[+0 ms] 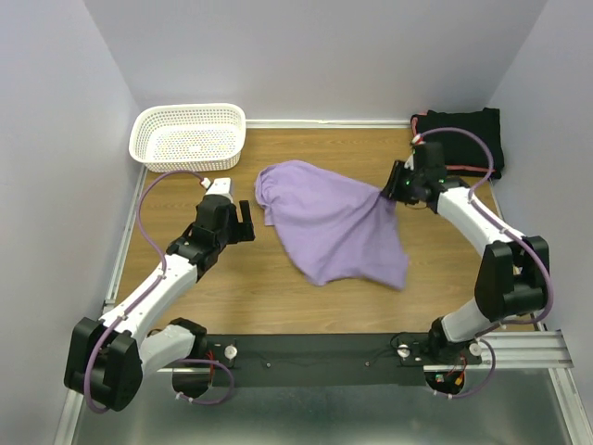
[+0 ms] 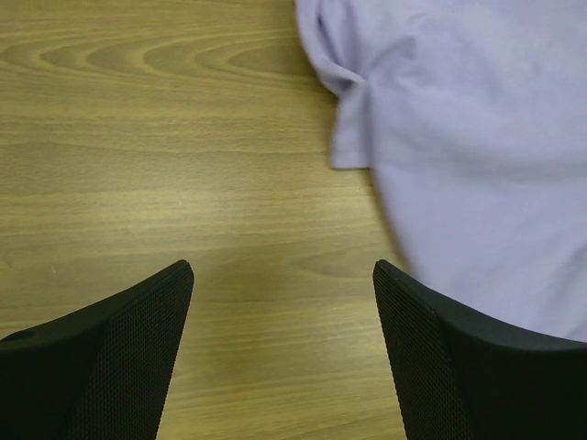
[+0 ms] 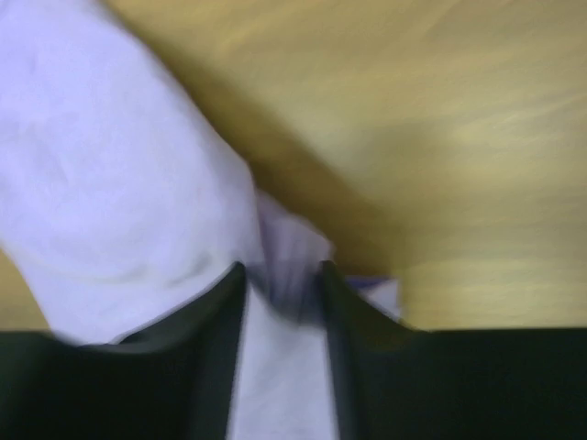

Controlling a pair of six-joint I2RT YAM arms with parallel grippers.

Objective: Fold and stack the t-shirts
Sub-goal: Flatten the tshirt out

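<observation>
The lavender t-shirt (image 1: pixel 334 222) lies crumpled in the middle of the wooden table, its right edge lifted. My right gripper (image 1: pixel 387 193) is opening on that edge; in the right wrist view the cloth (image 3: pixel 138 183) is bunched between the black fingers (image 3: pixel 215 321). My left gripper (image 1: pixel 243 222) is open and empty, just left of the shirt; in the left wrist view the shirt (image 2: pixel 459 137) fills the upper right beyond the fingers (image 2: pixel 138 339). The folded black shirts (image 1: pixel 468 134), one with a coral-red edge, sit at the back right corner.
A white mesh basket (image 1: pixel 190 136) stands at the back left. Walls close the table on three sides. Bare wood (image 1: pixel 232 287) shows in front of the shirt.
</observation>
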